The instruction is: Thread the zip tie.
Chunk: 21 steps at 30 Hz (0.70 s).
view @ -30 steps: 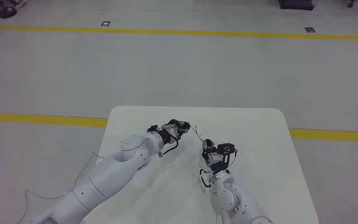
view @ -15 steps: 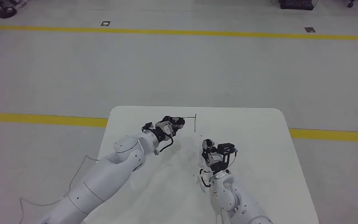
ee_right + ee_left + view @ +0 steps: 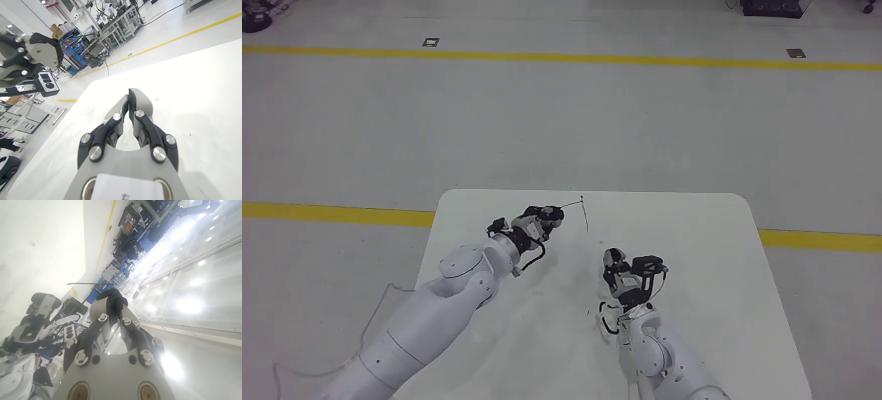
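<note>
Leftward and farther went my left tool [image 3: 554, 211], clamped on the zip tie [image 3: 572, 203], which sticks out rightward, far-left of my empty, pressed-together right tool [image 3: 611, 258].

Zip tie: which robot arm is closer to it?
Left. The left tool is shut on the zip tie, near the table's far edge. The right tool is shut with nothing in it, apart from the tie, nearer the robot.
</note>
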Tool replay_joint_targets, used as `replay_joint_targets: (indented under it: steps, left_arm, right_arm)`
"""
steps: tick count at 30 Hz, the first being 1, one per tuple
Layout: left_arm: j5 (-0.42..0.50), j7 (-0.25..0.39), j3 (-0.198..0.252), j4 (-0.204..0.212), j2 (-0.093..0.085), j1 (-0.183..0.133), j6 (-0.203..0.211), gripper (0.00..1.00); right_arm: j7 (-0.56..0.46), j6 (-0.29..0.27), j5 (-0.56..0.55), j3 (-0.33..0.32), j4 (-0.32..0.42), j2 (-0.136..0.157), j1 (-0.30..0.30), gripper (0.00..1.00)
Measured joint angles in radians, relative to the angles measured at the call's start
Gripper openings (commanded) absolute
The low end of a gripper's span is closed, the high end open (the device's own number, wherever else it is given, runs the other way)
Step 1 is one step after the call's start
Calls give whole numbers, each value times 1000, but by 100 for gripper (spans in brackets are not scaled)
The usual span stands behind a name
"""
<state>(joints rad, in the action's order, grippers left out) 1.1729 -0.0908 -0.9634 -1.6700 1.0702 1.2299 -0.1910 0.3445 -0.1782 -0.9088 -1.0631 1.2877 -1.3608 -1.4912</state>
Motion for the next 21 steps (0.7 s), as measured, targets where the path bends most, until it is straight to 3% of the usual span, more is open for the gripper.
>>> replay_joint_targets:
  steps: [10,15,21]
  left_arm:
    - [-14,-2,-48,3,1,55,36,0]
    - [-10,8,-86,14,-2,90,47,0]
    - [-6,31,-127,-5,-6,144,51,0]
  right_arm:
    - [-8,-92,62,-60,35,11,-32,100]
    - [-33,-161,115,-126,88,28,-77,100]
    - [-96,-162,199,-177,189,55,-135,100]
